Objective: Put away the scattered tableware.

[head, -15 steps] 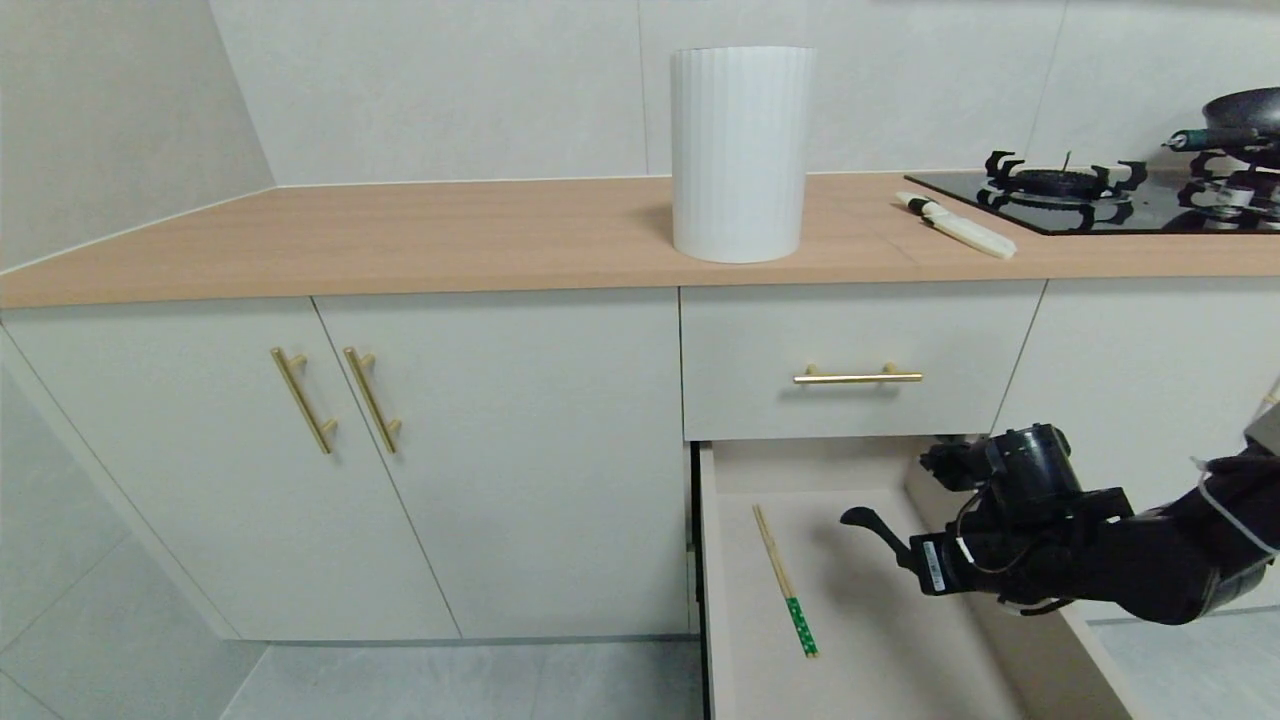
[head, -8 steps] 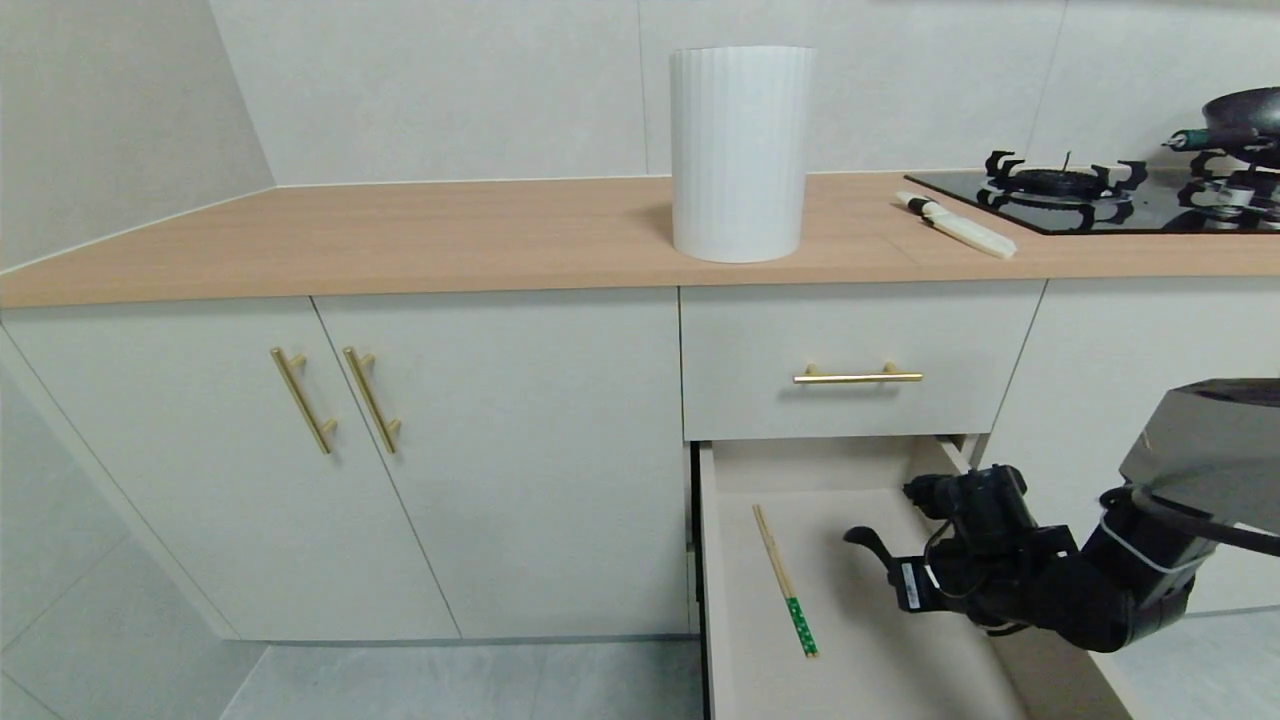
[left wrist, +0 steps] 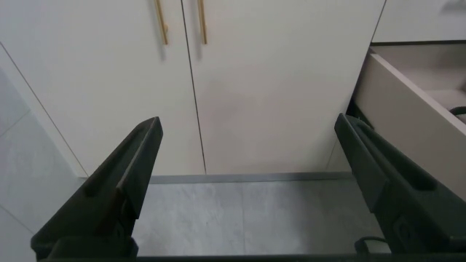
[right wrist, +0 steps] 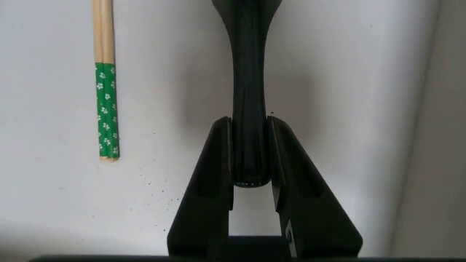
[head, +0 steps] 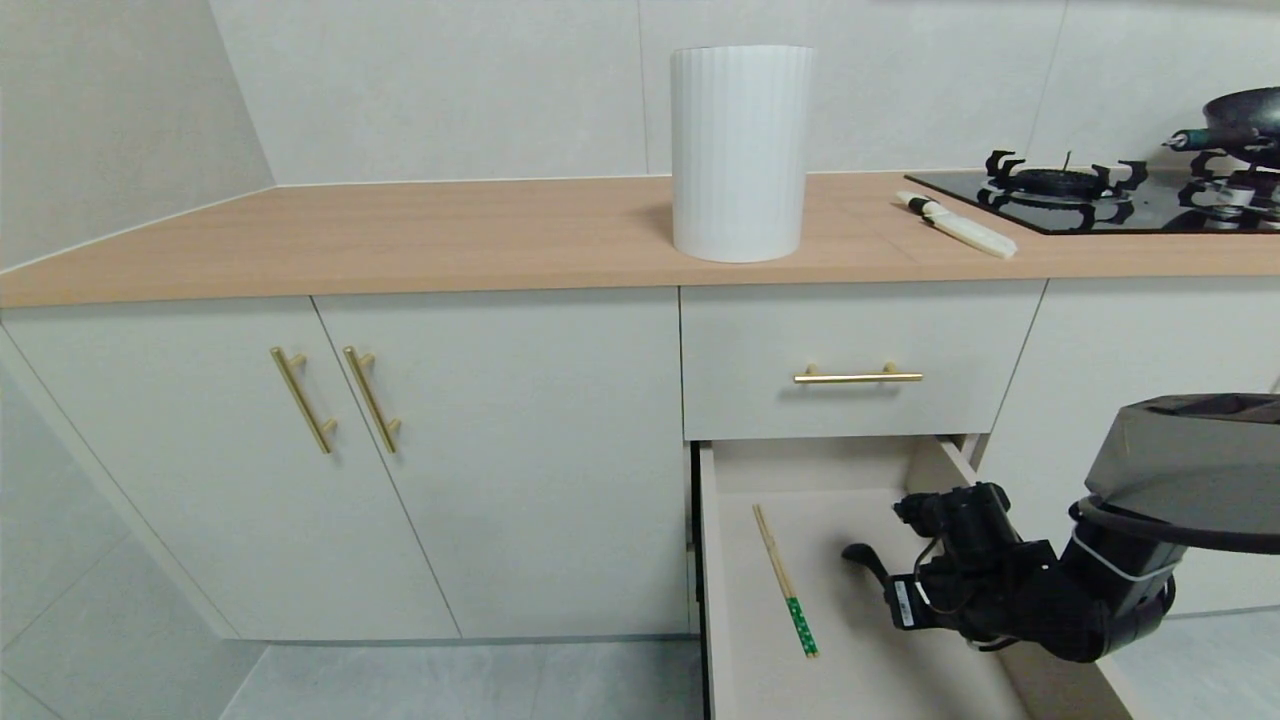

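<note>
A black spoon (head: 862, 556) hangs just above the floor of the open lower drawer (head: 708, 560), handle end clamped in my right gripper (head: 903, 592). In the right wrist view the gripper (right wrist: 251, 156) is shut on the spoon's handle (right wrist: 251, 80), which runs away from the fingers over the pale drawer floor (right wrist: 349, 87). A pair of wooden chopsticks with green flowered ends (head: 786, 592) (right wrist: 105, 80) lies flat in the drawer beside the spoon. My left gripper (left wrist: 251, 185) is open with nothing in it, low in front of the closed cabinet doors (left wrist: 240, 87).
On the counter stand a tall white ribbed canister (head: 738, 150) and a white-handled knife (head: 955, 225) next to the black hob (head: 1090, 190) with a pan (head: 1245, 110). A closed drawer with a gold handle (head: 857, 377) sits above the open one.
My right arm has sunk lower and drawn nearer, carrying the black spoon down closer to the drawer floor. The chopsticks have not moved.
</note>
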Controlling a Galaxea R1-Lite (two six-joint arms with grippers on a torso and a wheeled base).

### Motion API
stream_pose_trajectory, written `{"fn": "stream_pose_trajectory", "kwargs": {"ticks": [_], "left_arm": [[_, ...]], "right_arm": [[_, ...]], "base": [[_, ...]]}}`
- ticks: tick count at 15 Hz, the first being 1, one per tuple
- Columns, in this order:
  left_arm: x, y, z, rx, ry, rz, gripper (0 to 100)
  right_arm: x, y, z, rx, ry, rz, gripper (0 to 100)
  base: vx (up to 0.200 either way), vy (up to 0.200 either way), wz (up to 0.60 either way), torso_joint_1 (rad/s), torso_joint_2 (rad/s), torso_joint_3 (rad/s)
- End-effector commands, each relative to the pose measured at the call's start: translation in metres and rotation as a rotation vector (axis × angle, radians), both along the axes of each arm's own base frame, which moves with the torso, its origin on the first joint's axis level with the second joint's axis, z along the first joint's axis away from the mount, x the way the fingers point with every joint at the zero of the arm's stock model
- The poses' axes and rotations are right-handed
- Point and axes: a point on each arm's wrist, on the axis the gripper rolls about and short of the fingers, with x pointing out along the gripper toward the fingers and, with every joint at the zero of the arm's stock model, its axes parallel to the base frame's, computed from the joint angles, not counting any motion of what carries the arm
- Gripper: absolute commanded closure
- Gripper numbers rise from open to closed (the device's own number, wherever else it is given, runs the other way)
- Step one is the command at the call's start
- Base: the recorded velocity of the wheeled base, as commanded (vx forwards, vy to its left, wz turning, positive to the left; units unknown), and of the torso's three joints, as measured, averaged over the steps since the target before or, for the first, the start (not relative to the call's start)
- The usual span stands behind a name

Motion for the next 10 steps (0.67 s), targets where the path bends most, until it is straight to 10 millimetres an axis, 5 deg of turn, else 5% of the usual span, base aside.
{"fn": "stream_pose_trajectory", "kwargs": {"ticks": [1,4,5,10], "left_arm": [[0.0002,0.0000,-0.0002,0.000,0.002,0.000,0],[0.0002,0.0000,-0.0002,0.000,0.002,0.000,0],[0.0001,0.0000,0.0003,0.000,0.001,0.000,0],[0.0002,0.0000,-0.0002,0.000,0.002,0.000,0]], "right_arm": [[0.0001,0.0000,-0.0010,-0.006,0.001,-0.004,100],[0.0001,-0.0001,-0.0010,-0.007,0.001,-0.007,100],[0.0001,-0.0001,-0.0010,-0.007,0.001,-0.007,0],[-0.0002,-0.0002,0.0004,-0.006,-0.002,-0.007,0]], "base": [[0.000,0.000,0.00,0.000,0.00,0.000],[0.000,0.000,0.00,0.000,0.00,0.000],[0.000,0.000,0.00,0.000,0.00,0.000],[0.000,0.000,0.00,0.000,0.00,0.000]]}}
